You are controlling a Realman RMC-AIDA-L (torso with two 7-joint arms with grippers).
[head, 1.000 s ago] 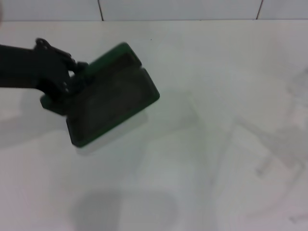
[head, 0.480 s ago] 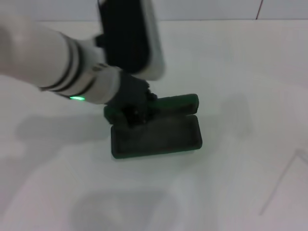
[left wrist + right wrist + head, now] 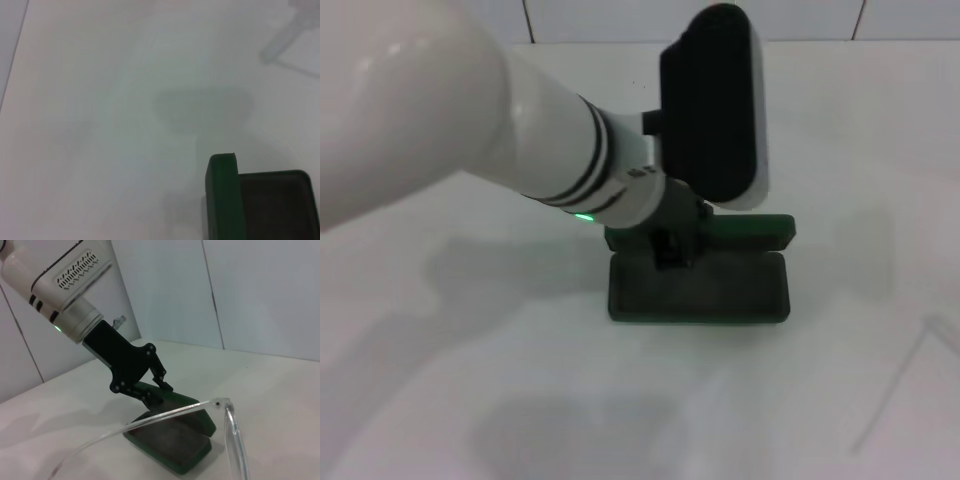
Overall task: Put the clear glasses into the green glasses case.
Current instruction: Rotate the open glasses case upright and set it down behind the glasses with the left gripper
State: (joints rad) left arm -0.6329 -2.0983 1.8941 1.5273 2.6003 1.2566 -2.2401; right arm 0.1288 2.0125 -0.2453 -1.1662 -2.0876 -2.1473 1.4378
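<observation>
Case: the open green case (image 3: 698,287) was held by the left gripper above the white tabletop (image 3: 520,400), mid-scene, its long axis running left to right, tray toward the near side, lid (image 3: 750,230) hinged up on the far side
Left gripper: the left gripper (image 3: 670,245) sat at the middle of the case's far edge, by the lid; in the right wrist view its black fingers (image 3: 150,390) seemed closed on that edge
Glasses: the clear glasses (image 3: 220,412) showed close to the right wrist camera, one temple (image 3: 150,420) stretching across in front of the case (image 3: 170,440), so they looked carried by the right arm, with the right gripper closed on them
Key relation: the case was beyond and below the glasses, left of the right arm; the right arm was the one to deliver, lining the frame up with the tray's long axis
Risk: the left gripper crowded the middle of the tray's far side
</observation>
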